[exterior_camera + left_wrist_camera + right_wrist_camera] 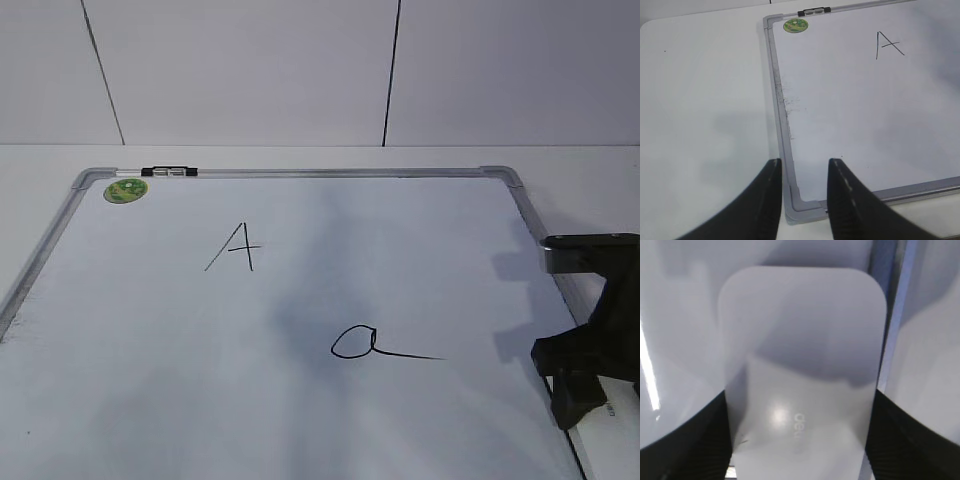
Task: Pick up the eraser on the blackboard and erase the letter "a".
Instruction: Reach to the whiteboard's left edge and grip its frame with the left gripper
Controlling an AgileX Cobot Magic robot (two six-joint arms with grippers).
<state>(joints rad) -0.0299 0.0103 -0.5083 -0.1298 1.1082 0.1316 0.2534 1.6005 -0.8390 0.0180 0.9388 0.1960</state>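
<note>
Left gripper [802, 172] hangs unclenched and idle over the blackboard's [771, 75] near-left corner. Mid-board, the letter "a" [362, 342] is intact. Toward the table's right edge, the right gripper [800, 440] straddles the eraser [802, 355], apparently for pickup; it already has a grip.

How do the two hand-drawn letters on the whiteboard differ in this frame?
The angular capital "A" is made of straight strokes, while the rounded lowercase "a" is a closed loop with a long tail running right. The capital sits farther up the white metal-framed whiteboard, nearer the round green sticker; the lowercase lies lower, closer to the right end effector. The lowercase also looks wider. Both are thin black marker lines, unerased.
</note>
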